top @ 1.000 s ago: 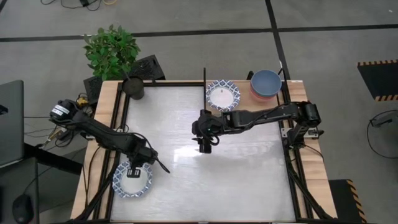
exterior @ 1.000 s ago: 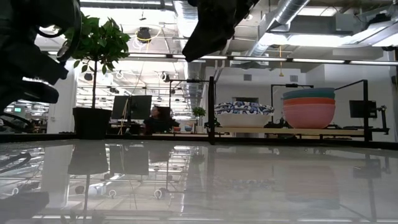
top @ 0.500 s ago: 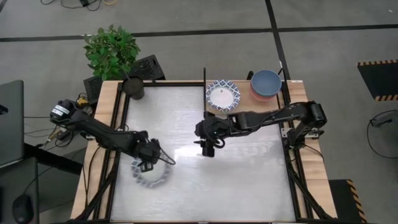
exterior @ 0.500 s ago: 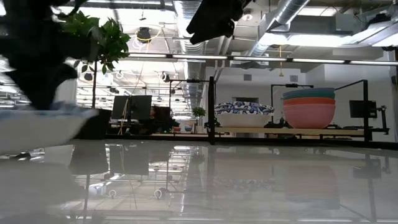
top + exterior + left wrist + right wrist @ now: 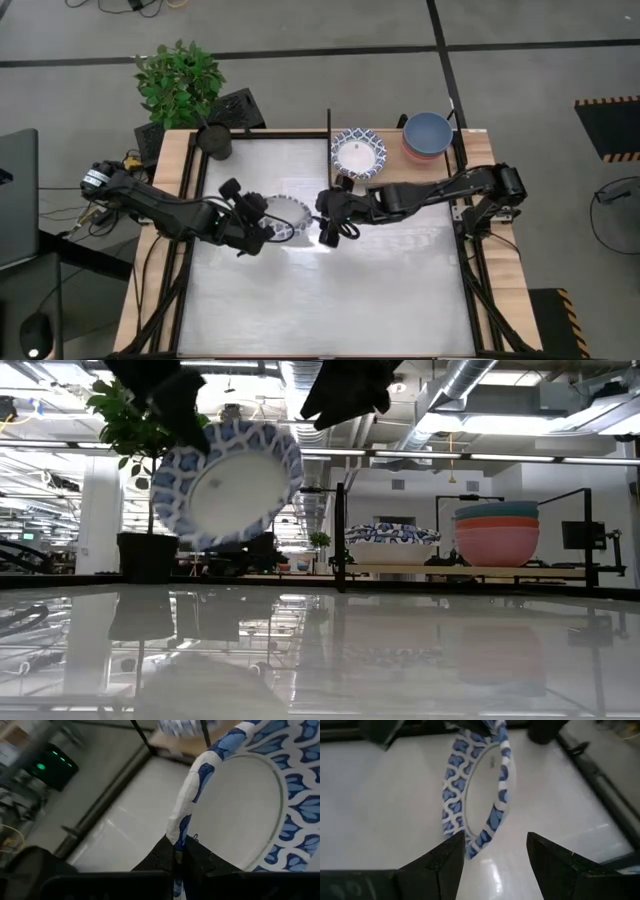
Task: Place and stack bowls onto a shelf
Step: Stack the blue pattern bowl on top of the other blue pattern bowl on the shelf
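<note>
My left gripper is shut on a white bowl with a blue patterned rim, held up on edge over the table's middle; the low view shows this bowl tipped and high above the tabletop. My right gripper is open and faces the bowl's other side, its fingers flanking the bowl's near rim without plain touch. On the wooden shelf at the far right sit a patterned bowl stack and a blue bowl on pink ones. My left gripper pinches the bowl's rim between its two fingers, one on the inner face and one on the outer. The fingers come from the table's left. The bowl is lifted clear and tilted nearly on edge, its hollow facing the near side.
A potted plant and a dark pot stand at the far left corner. A black post rises at the shelf's left end. The glossy white tabletop lies bare toward the near edge.
My left gripper has lifted the patterned bowl from the table's near left and carried it up, right and toward the far edge, to the middle. The bowl has tipped from lying flat to standing on edge. My right gripper has stayed about where it was.
</note>
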Tool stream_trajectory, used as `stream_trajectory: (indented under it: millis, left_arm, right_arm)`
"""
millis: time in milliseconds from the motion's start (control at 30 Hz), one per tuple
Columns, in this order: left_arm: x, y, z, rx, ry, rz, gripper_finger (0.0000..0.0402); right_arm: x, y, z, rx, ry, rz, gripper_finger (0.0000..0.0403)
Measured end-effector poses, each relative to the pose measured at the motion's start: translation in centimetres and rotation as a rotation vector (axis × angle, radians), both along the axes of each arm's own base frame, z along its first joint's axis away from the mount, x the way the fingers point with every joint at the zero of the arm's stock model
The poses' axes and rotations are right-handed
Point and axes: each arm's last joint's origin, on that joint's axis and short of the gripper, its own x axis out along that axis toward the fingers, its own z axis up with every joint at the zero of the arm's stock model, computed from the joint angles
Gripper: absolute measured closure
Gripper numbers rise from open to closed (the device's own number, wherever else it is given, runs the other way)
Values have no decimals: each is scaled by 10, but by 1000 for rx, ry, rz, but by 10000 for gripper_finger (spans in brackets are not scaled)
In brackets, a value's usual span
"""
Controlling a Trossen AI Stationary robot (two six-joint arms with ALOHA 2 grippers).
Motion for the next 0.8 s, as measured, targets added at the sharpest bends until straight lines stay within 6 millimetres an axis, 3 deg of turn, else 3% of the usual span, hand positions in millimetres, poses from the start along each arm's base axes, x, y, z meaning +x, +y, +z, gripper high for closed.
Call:
stream_trajectory:
  millis: [233, 600, 700, 800]
  left_arm:
    - [7, -1, 13, 33, -100, 22, 401]
    - [14, -2, 19, 66, -175, 30, 401]
    - [14, -2, 20, 70, -176, 25, 401]
    - [14, -2, 20, 69, -176, 24, 401]
  right_arm:
    - [1, -1, 4, -88, -45, -112, 163]
    - [7, -2, -3, -111, -48, -126, 166]
    - [7, -1, -4, -131, -45, -146, 192]
    - [6, 0, -3, -132, -50, -147, 247]
